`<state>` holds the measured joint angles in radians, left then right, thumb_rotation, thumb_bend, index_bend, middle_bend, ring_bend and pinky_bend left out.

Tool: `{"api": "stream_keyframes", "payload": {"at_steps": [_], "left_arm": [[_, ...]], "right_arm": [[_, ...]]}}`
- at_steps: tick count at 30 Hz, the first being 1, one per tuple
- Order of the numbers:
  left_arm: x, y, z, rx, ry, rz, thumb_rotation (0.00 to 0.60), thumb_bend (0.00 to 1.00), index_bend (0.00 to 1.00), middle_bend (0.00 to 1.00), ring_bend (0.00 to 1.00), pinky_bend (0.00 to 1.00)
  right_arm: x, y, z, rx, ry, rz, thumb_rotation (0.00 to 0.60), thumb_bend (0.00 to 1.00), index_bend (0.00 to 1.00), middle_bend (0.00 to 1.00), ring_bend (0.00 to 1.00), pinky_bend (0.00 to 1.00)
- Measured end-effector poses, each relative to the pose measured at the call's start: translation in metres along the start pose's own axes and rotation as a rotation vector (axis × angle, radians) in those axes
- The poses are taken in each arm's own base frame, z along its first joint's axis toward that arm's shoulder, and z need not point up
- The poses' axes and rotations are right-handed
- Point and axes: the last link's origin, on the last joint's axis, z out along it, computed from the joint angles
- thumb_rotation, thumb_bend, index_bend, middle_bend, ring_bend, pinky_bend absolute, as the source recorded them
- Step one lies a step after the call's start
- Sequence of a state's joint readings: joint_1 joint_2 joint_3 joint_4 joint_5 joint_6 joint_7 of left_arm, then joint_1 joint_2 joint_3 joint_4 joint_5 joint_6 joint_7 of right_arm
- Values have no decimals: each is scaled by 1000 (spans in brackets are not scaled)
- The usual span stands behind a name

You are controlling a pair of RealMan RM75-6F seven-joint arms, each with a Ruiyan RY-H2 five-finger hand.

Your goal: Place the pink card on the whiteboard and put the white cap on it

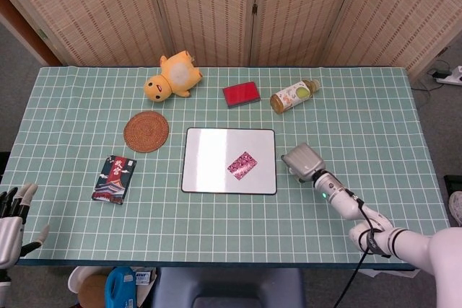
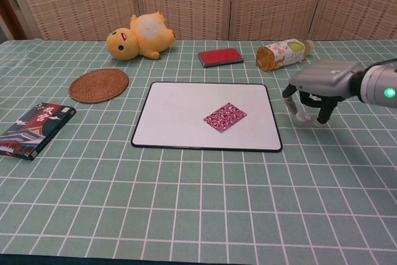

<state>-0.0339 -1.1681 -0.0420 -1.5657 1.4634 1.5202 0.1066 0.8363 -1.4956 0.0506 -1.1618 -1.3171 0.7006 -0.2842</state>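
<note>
Just right of the flat white rectangular whiteboard [image 2: 186, 116], the right robot hand [image 2: 308, 100] pinches the small white cap [image 2: 302, 116], lifted. The patterned pink card [image 2: 224, 116] already lies on the whiteboard. Next, I judge, the cap must be carried left onto the card.

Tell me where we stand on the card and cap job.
Done: the card lies on the whiteboard. In hand: the right hand is beside the board's right edge, holding what looks like the cap in its fingertips above the table. Left: set the cap on the card.
</note>
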Motion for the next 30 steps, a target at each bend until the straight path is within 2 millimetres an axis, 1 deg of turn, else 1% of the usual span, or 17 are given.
{"api": "stream_keyframes", "payload": {"at_steps": [6,9,12,15,18,24,30], "left_arm": [[2,3,1,-8,9,4,600,307,0,0,0,0],[2,4,2,-12,10,6,600,308,0,0,0,0],[2,5,1,-14,10,7,600,308,0,0,0,0],[3,4,1,-10,12,8,600,308,0,0,0,0],[3,3,1,-8,10,9,600,308,0,0,0,0],[3,2,0,-5,10,9,600,308,0,0,0,0],[3,-1,-1,3,8,11,600,308,0,0,0,0]], "right_arm": [[40,-17,16,43,57,27,600,286,490,853,1000,1000],[54,-29,26,67,67,26,600,287,490,853,1000,1000],[61,-45,35,93,68,30,600,287,490,853,1000,1000],[65,-56,44,109,60,25,600,286,489,852,1000,1000],[65,-63,52,111,48,13,600,287,490,851,1000,1000],[60,-73,69,106,17,-21,600,287,490,850,1000,1000],[60,-81,78,109,3,-41,600,286,487,850,1000,1000]]}}
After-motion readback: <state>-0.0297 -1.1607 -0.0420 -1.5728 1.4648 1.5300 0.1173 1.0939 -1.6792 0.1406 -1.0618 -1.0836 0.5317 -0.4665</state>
